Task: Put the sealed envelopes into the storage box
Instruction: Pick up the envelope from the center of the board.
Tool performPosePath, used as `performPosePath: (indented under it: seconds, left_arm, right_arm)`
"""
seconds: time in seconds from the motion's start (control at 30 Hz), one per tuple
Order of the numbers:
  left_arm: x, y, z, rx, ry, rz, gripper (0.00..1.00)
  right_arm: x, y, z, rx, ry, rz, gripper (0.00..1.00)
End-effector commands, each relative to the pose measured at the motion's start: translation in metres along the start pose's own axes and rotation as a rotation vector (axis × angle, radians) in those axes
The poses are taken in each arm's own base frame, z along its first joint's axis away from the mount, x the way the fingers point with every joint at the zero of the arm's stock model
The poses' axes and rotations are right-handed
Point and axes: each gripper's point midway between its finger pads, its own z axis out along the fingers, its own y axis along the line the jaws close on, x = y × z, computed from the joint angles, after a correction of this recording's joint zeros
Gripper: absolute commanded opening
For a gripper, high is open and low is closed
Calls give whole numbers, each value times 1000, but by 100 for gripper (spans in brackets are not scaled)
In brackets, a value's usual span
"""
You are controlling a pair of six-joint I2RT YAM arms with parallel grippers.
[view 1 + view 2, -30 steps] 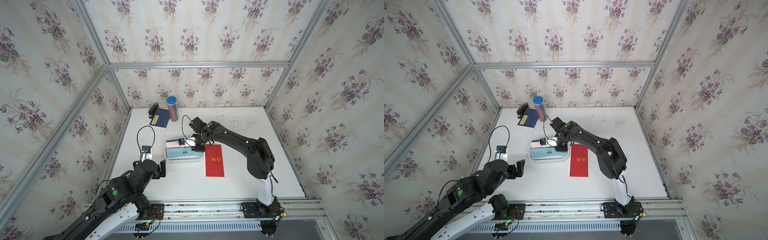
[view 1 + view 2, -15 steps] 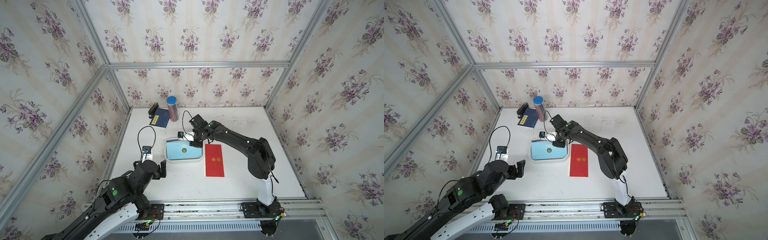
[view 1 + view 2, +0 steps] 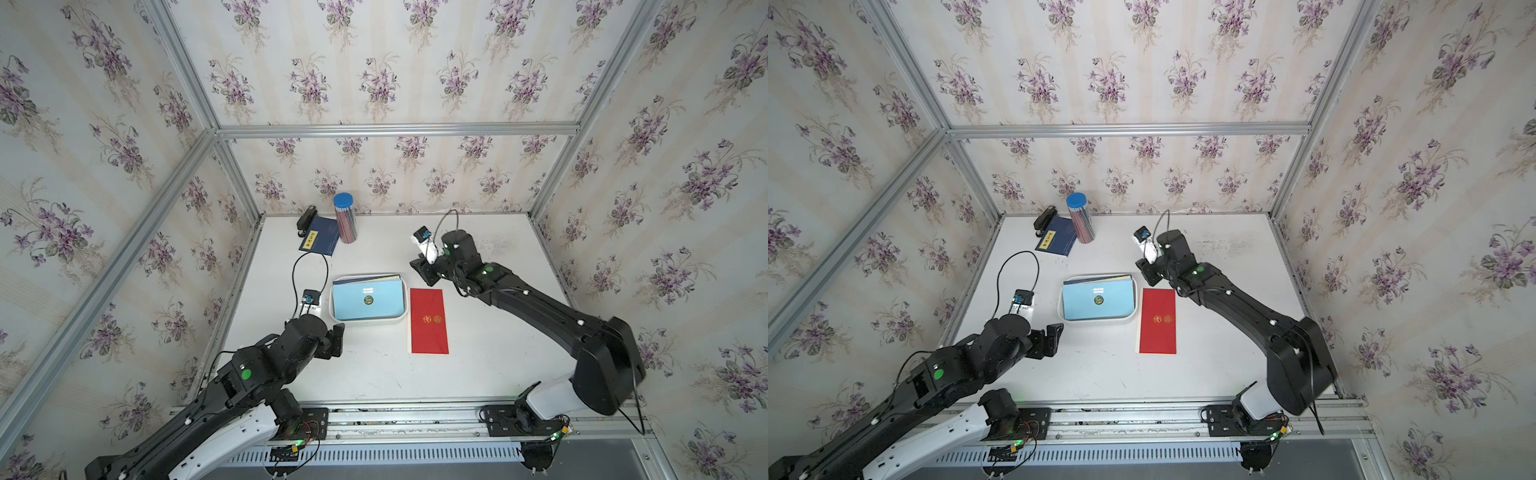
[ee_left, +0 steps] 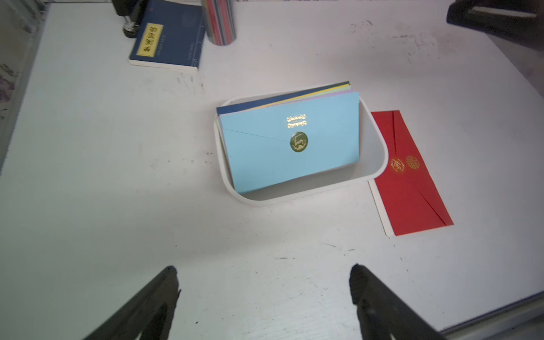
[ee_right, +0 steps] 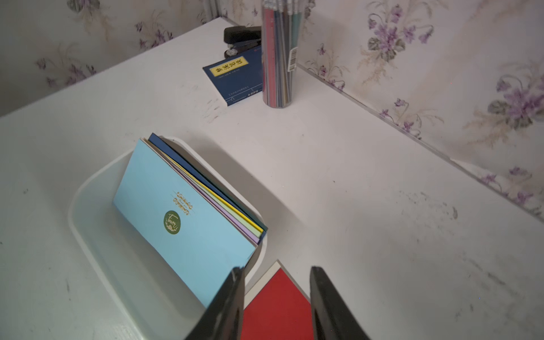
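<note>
The storage box [image 3: 369, 321], a shallow white tray, sits mid-table and holds a slanted stack of sealed envelopes with a light blue one [image 3: 361, 305] on top. Navy, yellow, green and lilac edges [image 5: 235, 217] show behind it. A red envelope [image 3: 429, 322] lies flat on the table to the right of the box, with a pale edge under it. My right gripper [image 3: 423, 272] hangs open and empty over the red envelope's far end [image 5: 276, 309], beside the box's corner. My left gripper [image 4: 263, 270] stands open and empty over bare table, near the box's front left corner [image 3: 1064, 318].
At the back left stand a clear blue-lidded pencil tube [image 3: 345, 218], a navy booklet with a yellow label [image 3: 319, 236] and a black stapler [image 3: 306, 217]. Papered walls with metal rails close in the table on three sides.
My right gripper has opened, left the light blue envelope in the box and drawn back to the right, over the red envelope's far end. The left arm has hardly moved.
</note>
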Motion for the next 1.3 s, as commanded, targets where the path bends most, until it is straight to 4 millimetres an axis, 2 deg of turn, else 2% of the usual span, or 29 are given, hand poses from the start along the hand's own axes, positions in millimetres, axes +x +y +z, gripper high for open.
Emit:
performPosePath:
  seconds: [0.0, 0.03, 0.17, 0.2, 0.27, 0.4, 0.43, 0.57, 0.7, 0.87, 1.0, 1.07, 1.27]
  left_arm:
    - [-2, -50, 11, 201, 82, 50, 75]
    - [1, -60, 17, 222, 136, 65, 68]
    - [13, -97, 49, 262, 310, 126, 30]
    - [15, -108, 57, 264, 325, 145, 23]
    - [17, -128, 70, 279, 331, 178, 15]
    - [19, -166, 94, 313, 360, 222, 11]
    - [26, -173, 106, 292, 389, 252, 8]
    - [35, -190, 129, 233, 424, 317, 4]
    - [49, -188, 153, 148, 475, 316, 0]
    - [61, -181, 171, 82, 502, 294, 0]
    - [69, -181, 179, 71, 518, 295, 0]
    - [72, -181, 182, 69, 524, 295, 0]
    - [83, -180, 189, 62, 550, 296, 0]
  right_arm:
    - [17, -15, -23, 56, -103, 383, 42]
    - [33, -23, -29, 88, -98, 458, 41]
    - [93, -26, -45, 140, -50, 594, 39]
    - [103, -22, -48, 124, -50, 603, 40]
    - [121, -18, -52, 115, -45, 621, 40]
    - [149, -13, -57, 109, -9, 665, 41]
    - [154, -11, -57, 104, -4, 672, 41]
    - [162, -2, -55, 53, 8, 680, 40]
    - [173, -2, -51, 62, 33, 721, 41]
    - [187, 1, -41, 60, 99, 753, 41]
    - [197, 2, -34, 63, 138, 772, 42]
    - [200, -8, -32, 86, 140, 803, 41]
    - [213, -5, -22, 84, 193, 839, 42]
